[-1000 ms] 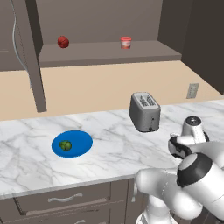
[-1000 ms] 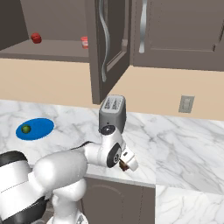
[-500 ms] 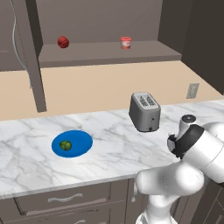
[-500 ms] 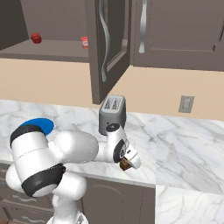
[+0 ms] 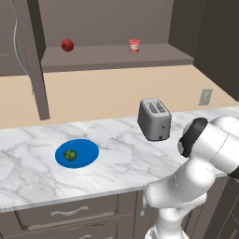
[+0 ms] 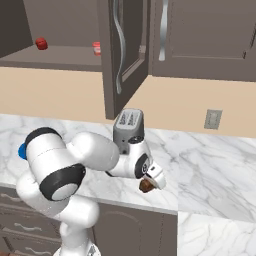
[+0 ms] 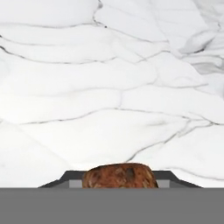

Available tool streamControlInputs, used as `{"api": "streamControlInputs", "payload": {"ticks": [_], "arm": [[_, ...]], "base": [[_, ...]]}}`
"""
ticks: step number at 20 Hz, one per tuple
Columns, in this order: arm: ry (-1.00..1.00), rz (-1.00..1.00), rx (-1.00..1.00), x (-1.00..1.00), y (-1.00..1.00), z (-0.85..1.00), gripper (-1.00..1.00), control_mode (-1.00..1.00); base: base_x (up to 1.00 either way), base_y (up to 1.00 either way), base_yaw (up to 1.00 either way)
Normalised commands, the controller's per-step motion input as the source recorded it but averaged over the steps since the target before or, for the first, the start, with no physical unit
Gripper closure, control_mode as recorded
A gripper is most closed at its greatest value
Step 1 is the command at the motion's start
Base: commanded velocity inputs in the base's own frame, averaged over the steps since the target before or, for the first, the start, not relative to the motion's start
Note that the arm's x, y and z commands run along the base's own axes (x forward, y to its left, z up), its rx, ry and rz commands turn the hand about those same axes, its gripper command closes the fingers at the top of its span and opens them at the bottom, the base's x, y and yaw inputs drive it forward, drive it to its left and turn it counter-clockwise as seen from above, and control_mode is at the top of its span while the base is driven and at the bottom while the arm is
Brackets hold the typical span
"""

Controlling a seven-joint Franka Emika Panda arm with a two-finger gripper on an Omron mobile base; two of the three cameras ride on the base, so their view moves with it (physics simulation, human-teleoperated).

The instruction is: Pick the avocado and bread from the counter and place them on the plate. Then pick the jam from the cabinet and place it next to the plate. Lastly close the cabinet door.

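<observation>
White marble counter (image 5: 121,158) runs under an open cabinet (image 5: 116,56), with a beige wall between them. On the cabinet shelf the jam (image 5: 134,45) stands at about 3 o'clock from a darker red ball (image 5: 67,45), well apart from it. The cabinet door (image 6: 120,55) hangs open in the right base view, above a grey toaster (image 6: 128,131). In the left base view the plate (image 5: 77,152) lies on the counter at about 8 o'clock from the toaster, and the avocado (image 5: 70,155) sits on it, a little off centre. The gripper (image 6: 148,184) is low over the counter's front edge, at about 5 o'clock from the toaster, and is closed on the bread (image 7: 120,176). In the hand view the brown block sits between the dark finger tips, with veined marble beyond it.
</observation>
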Motion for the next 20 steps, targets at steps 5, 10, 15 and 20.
{"api": "streamControlInputs", "payload": {"ticks": [5,10,15,20], "arm": [[-0.14,0.00,0.00,-0.39,0.32,0.06,1.00,-1.00],[-0.22,0.00,0.00,-0.09,0.73,0.29,1.00,-1.00],[-0.11,0.00,0.00,0.00,0.66,0.59,1.00,-1.00],[-0.01,0.00,0.00,-0.03,0.46,0.78,1.00,-1.00]], "base": [[0.00,0.00,0.00],[0.00,0.00,0.00],[0.00,0.00,0.00],[0.00,0.00,0.00]]}}
